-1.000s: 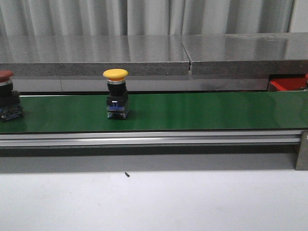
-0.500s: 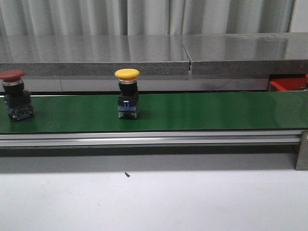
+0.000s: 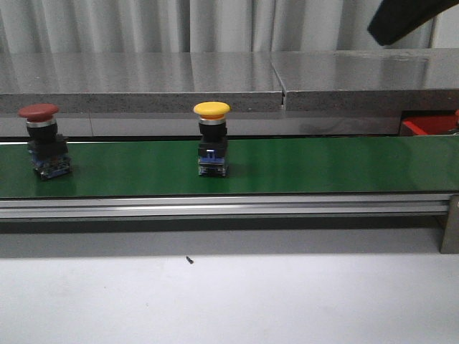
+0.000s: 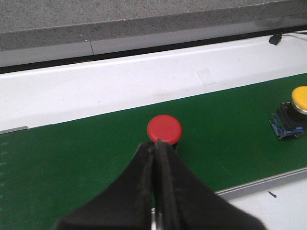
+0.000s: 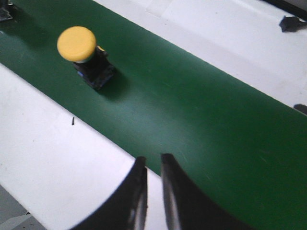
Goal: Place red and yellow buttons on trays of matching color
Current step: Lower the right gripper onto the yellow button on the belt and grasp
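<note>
A yellow button (image 3: 213,136) stands upright on the long green belt (image 3: 323,165), left of the belt's middle. Its yellow cap (image 5: 76,43) also shows in the right wrist view, well ahead of my right gripper (image 5: 153,160). That gripper hangs over the belt's front edge with a narrow gap between its fingers and nothing in it. A red button (image 3: 43,140) stands near the belt's left end. My left gripper (image 4: 156,143) is shut and empty, its tips just short of the red cap (image 4: 164,129). Part of a red tray (image 3: 427,127) shows behind the belt at the far right.
A grey stone ledge (image 3: 215,82) runs behind the belt. A metal rail (image 3: 215,208) edges its front, with white tabletop (image 3: 229,301) below. A dark part of the right arm (image 3: 405,18) reaches in at the top right. The yellow button (image 4: 295,110) sits at the left wrist view's edge.
Both buttons have travelled to the right along the belt, the red one fully into view. A dark part of the right arm has come in at the top right.
</note>
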{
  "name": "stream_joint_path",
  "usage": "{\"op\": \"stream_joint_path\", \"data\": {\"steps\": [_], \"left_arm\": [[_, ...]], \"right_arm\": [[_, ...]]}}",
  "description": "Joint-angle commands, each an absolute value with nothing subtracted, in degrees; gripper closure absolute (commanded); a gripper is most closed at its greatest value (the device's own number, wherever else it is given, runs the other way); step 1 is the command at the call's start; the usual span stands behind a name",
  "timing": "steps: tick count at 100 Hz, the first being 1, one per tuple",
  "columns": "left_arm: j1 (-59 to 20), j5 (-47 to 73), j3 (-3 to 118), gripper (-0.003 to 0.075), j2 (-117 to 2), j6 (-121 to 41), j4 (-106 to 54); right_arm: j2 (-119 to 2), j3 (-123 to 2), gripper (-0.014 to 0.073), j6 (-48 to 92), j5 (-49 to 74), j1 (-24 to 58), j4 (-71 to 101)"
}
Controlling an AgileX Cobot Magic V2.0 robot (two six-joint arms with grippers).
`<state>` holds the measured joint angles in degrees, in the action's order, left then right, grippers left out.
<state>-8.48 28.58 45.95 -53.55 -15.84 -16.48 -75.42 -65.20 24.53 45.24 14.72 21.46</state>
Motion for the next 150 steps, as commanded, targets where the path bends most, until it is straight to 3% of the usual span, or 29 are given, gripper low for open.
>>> {"op": "stream_joint_path", "data": {"steps": [1, 10, 14, 24, 60, 97, 107, 133, 150], "left_arm": [[-8.8, 24.3, 47.6, 0.0739, -53.1, -15.8, -17.5], [-8.8, 24.2, 47.6, 0.0739, -53.1, -15.8, -17.5], [-8.8, 24.2, 47.6, 0.0739, -53.1, -15.8, -17.5], [-8.8, 24.2, 47.6, 0.0739, -53.1, -15.8, -17.5], [-8.8, 24.2, 47.6, 0.0739, -53.1, -15.8, -17.4], [-8.8, 24.0, 47.6, 0.0739, -53.1, -15.8, -17.4], [-8.8, 23.9, 47.6, 0.0739, -53.1, -15.8, -17.4], [-8.8, 23.9, 47.6, 0.0739, -53.1, -15.8, -17.4], [-8.8, 23.9, 47.6, 0.0739, -53.1, -15.8, -17.4]], "right_arm": [[-76.6, -69.7, 0.0224, 25.1, 44.5, 15.9, 22.7], [-79.3, -72.3, 0.0018, 25.1, 45.1, 17.0, 22.8], [-80.7, -73.7, -0.0029, 25.1, 45.6, 17.5, 22.8], [-84.2, -77.6, 0.0009, 25.1, 48.2, 18.8, 22.7], [-99.1, -91.1, 0.0009, 28.2, 59.5, 20.8, 22.5], [-106.4, -92.9, 0.0013, 29.0, 55.6, 20.9, 22.7], [-106.7, -92.9, 0.0090, 30.3, 54.2, 20.9, 23.1], [-106.8, -92.9, 0.0544, 31.2, 53.0, 20.9, 23.1], [-104.6, -91.9, 0.0595, 31.2, 51.8, 20.9, 23.4]]}}
